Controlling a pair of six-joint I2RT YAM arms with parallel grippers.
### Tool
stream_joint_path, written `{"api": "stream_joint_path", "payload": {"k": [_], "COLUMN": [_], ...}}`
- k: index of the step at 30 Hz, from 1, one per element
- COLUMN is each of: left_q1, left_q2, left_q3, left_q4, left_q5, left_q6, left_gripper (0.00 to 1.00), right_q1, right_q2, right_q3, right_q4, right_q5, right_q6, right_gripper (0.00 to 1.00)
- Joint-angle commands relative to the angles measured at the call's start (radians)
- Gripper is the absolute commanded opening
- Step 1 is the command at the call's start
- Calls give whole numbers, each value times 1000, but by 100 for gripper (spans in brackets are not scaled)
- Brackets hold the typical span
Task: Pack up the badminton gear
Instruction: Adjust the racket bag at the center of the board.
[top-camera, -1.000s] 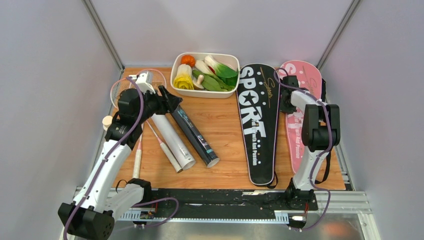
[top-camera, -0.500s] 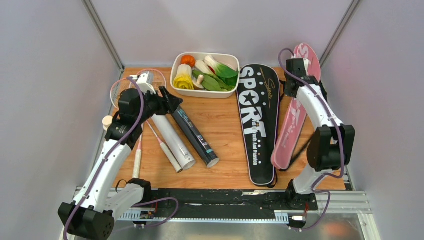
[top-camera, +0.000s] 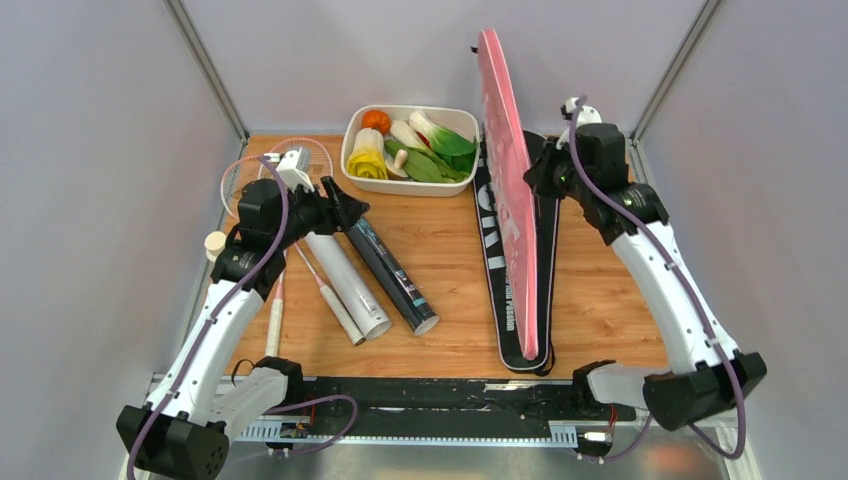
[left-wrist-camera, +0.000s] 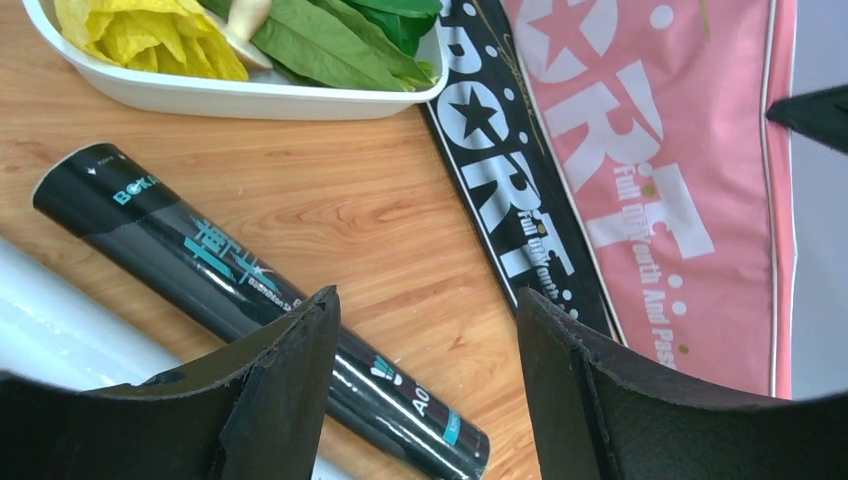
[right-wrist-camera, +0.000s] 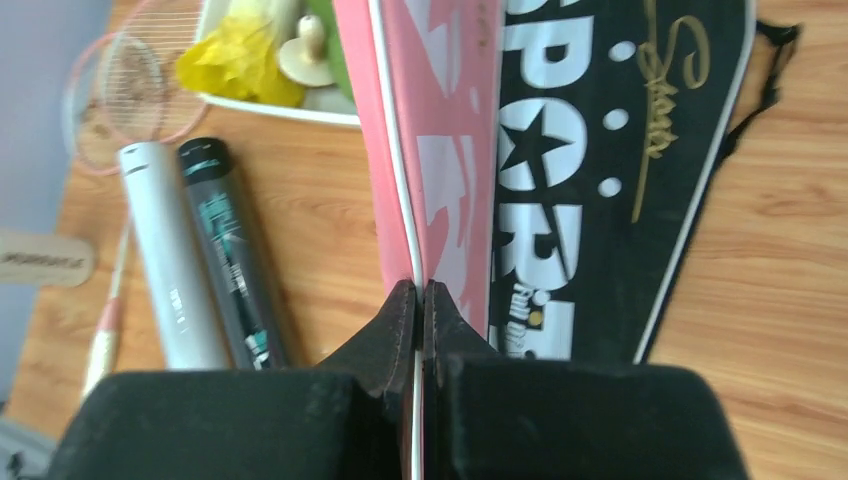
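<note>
**A:** Top external view first: the pink cover (top-camera: 505, 170) is no longer flat. A second ago it lay on the right side of the desk (top-camera: 450, 250), beside the black cover (top-camera: 497, 250). Now it stands on edge, wide end high in the air and narrow end down near the front of the desk, over the black cover.

**B:** What has hold of it?

**A:** The right end effector (right-wrist-camera: 421, 292). The right wrist view shows both fingers clenched on the cover's white-piped rim, with nothing but the fabric between them.

**B:** And the left one?

**A:** The left end effector (left-wrist-camera: 425, 310) hasn't moved. It is released, jaws wide, hovering over the far end of the black tube (left-wrist-camera: 200, 265) and holding nothing. The white tube (top-camera: 345, 280) lies just beside the black one. The racquets (top-camera: 238, 178) are still at the left edge of the desk, partly under that arm.

**B:** So what does the lift do for the task?

**A:** My reading is that the cover is being raised and swung toward the middle, either so a racquet can go in or so the left arm can reach it. Nothing looks packed yet. Both covers look thin, though I can't tell whether either zip is open.

**B:** Any risk?

**A:** It's a pinch on the thin rim of a long, floppy cover. The cover may swivel or slip, and its lower end could drag the black cover along.
</note>
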Motion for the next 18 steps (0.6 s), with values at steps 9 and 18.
{"api": "stream_joint_path", "payload": {"k": [9, 18], "left_q1": [-1, 0], "left_q2": [-28, -23], "left_q3": [-14, -16], "left_q4": [-1, -22], "left_q5": [31, -8], "left_q6": [-24, 1], "left_gripper": [71, 71], "right_q1": [-449, -294], "right_q2": [110, 238], "right_q3": [-374, -241], "right_q4": [248, 99], "right_q5": [-142, 165], "right_q6": [1, -37], "right_gripper": [32, 46]}}
